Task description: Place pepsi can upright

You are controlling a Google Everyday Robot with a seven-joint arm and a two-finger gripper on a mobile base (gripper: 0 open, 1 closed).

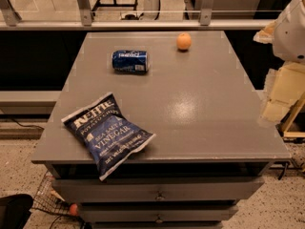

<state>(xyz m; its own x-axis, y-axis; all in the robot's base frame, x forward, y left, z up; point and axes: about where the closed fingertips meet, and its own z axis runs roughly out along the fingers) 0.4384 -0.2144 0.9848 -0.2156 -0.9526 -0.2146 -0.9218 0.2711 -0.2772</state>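
Starting leftmost, down on the floor and much nearer the camera than the pepsi can [130, 61]: a wire basket [45, 197], partly tucked under the cabinet's drawers [157, 192]. Next, nearer the camera than the can and slightly to its left, well apart from it: a dark-blue chip bag [107, 135] with white lettering, flat on the grey worktop [200, 113], one corner hanging past the front edge. Then the can itself, lying on its side toward the far-left part of the worktop, long axis across the view, silver ends pointing left and right, white label patch toward its right end. To the right of the can and a little farther back, apart from it: an orange [184, 41], close to the far edge. Far to the right of the can, out beyond the worktop's right edge and apart from everything on it: the end effector [274, 109], cream-coloured, hanging below a white arm housing [293, 30]. Spread or pressed together: cannot tell.
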